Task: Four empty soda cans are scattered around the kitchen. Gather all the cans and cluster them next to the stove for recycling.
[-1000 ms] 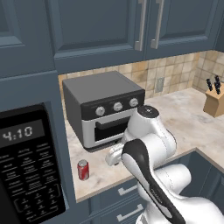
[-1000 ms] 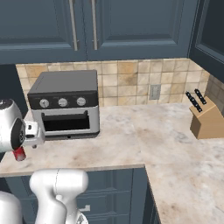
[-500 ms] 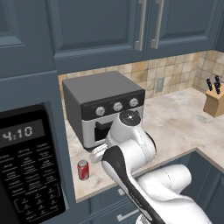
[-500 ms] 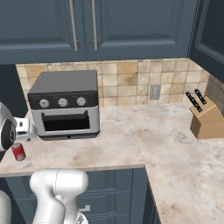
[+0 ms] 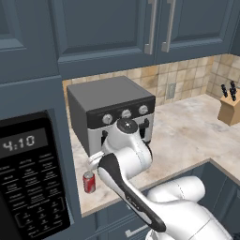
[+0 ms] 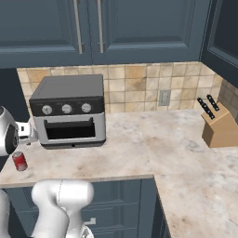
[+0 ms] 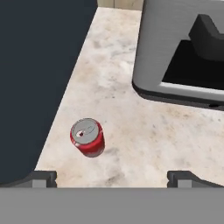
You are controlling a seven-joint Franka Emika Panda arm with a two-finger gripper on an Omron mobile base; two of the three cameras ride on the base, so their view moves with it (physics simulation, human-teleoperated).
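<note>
- Basically early stage: no stove in any frame, so no cluster started that I can see.
- Two-finger dark gripper (image 7: 112, 177), bottom of the hand view: jaws spread wide, nothing between them, tips at far left and far right of the frame.
- Small red soda can with silvery top (image 7: 87, 137) stands upright on the beige marbled stone counter (image 7: 131, 144), lower left of the hand view, off-centre toward the left fingertip, not touched.
- Same can sits lower left in both base views, near the counter's front edge, just beside the arm's wrist.
- Grey toaster oven with three knobs (image 6: 69, 111) behind it, centre-left of the right base view; can stands apart from it.
- Black microwave with digital clock (image 5: 28, 187) at far left of the left base view.
- Wooden knife block (image 6: 218, 128) far right, well apart.
- Judgement: first grasp still pending; centring over the can, then descent. Other three cans not visible.
</note>
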